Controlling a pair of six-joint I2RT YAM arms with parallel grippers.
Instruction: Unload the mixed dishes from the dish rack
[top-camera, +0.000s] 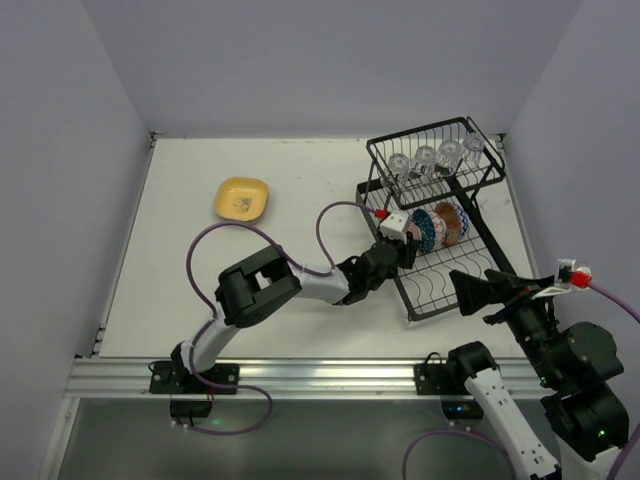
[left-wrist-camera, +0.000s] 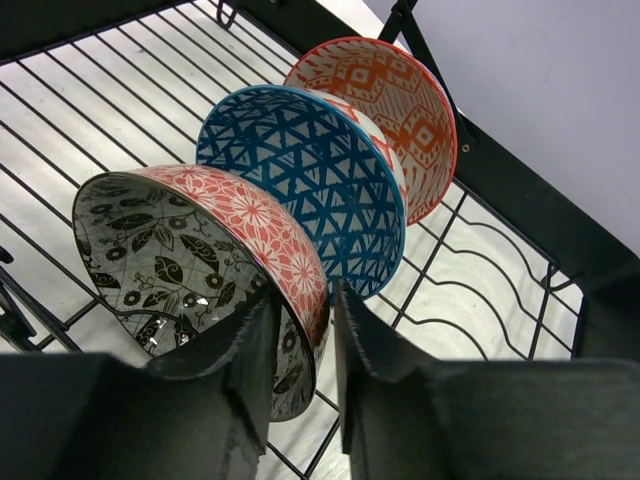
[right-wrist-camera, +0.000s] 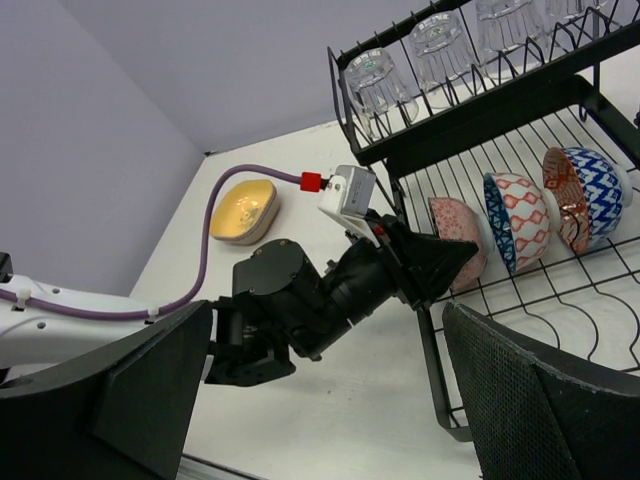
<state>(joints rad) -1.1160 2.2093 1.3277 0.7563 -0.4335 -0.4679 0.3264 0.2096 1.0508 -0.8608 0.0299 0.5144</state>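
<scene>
The black wire dish rack (top-camera: 478, 243) stands at the back right. Three patterned bowls stand on edge in its lower tray: a reddish-pink floral bowl (left-wrist-camera: 250, 215), a blue bowl (left-wrist-camera: 300, 170) and an orange-red bowl (left-wrist-camera: 390, 110). Several clear glasses (top-camera: 425, 158) sit upside down in the upper shelf. My left gripper (left-wrist-camera: 305, 297) is closing on the reddish-pink bowl's rim, one finger inside and one outside; the bowl still rests in the tray. My right gripper (right-wrist-camera: 340, 420) is wide open and empty, near the rack's front corner. A yellow plate (top-camera: 243, 199) lies on the table. No lavender plate is in view.
The left arm (right-wrist-camera: 300, 300) stretches across the table to the rack's left side. The rack's front left corner post (right-wrist-camera: 440, 390) stands just beyond my right gripper. Purple-grey walls close in the table at the left, back and right.
</scene>
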